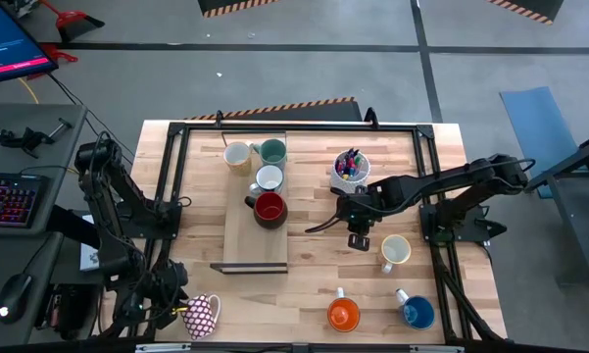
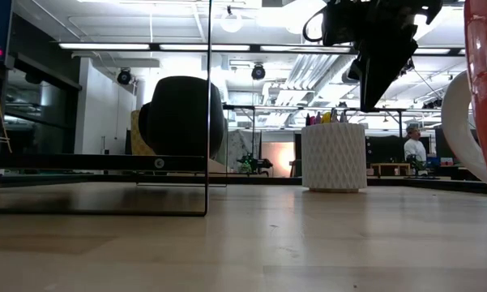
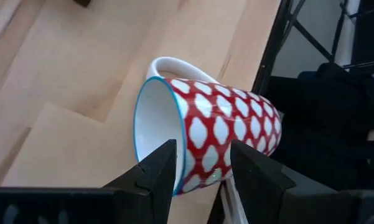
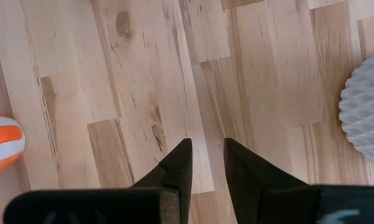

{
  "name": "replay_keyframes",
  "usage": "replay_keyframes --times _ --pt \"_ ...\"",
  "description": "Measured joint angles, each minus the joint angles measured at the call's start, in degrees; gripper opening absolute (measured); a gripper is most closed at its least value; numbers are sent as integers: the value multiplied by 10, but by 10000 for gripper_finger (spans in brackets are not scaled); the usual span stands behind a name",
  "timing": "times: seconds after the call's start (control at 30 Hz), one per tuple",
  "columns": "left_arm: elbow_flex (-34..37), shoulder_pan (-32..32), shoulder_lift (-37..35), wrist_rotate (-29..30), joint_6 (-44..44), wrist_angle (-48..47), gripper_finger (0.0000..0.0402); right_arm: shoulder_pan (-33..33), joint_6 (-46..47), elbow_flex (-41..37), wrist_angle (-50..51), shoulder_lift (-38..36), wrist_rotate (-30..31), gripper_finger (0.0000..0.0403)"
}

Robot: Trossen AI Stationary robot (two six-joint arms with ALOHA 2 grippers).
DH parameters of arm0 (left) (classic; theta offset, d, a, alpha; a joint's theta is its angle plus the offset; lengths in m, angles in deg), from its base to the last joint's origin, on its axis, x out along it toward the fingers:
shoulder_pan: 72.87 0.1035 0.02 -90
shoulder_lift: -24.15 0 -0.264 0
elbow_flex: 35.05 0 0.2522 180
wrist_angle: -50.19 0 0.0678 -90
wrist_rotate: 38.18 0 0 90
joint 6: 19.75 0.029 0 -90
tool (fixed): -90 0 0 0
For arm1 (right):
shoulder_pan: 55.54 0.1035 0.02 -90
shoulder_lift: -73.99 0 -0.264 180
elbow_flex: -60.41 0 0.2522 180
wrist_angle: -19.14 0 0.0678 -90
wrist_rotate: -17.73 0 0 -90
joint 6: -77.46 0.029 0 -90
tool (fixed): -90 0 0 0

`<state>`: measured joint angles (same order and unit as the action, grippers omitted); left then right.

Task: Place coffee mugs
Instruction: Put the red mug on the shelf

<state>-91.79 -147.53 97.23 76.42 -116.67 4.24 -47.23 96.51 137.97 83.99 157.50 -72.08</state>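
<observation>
A wooden table top [image 2: 251,243] runs level across the low view. On the left, a thin dark frame [image 2: 207,105] rises from the wood, and behind it sits a dark rounded mug [image 2: 182,118]. Right of centre stands a white textured cup [image 2: 333,156] with coloured pens showing at its rim. A dark gripper [image 2: 381,69] hangs from above, nearer than that cup and clear of the table. At the right edge, a red and white mug [image 2: 480,89] looms very close. A person [image 2: 413,146] stands far back in the room.
</observation>
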Motion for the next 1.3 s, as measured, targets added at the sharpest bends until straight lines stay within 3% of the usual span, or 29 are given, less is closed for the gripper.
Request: replay_keyframes --times 0.27,0.53,0.97,1.3 --pt "63 8 -1 5 19 115 140 0 0 0 0 0 0 71" --pt "73 20 -1 12 70 136 135 0 -15 0 0 0 0 71" --pt "71 19 -2 13 101 142 27 0 -26 0 0 0 7 71" --pt "75 20 1 14 107 105 2 0 -26 0 0 0 7 71"
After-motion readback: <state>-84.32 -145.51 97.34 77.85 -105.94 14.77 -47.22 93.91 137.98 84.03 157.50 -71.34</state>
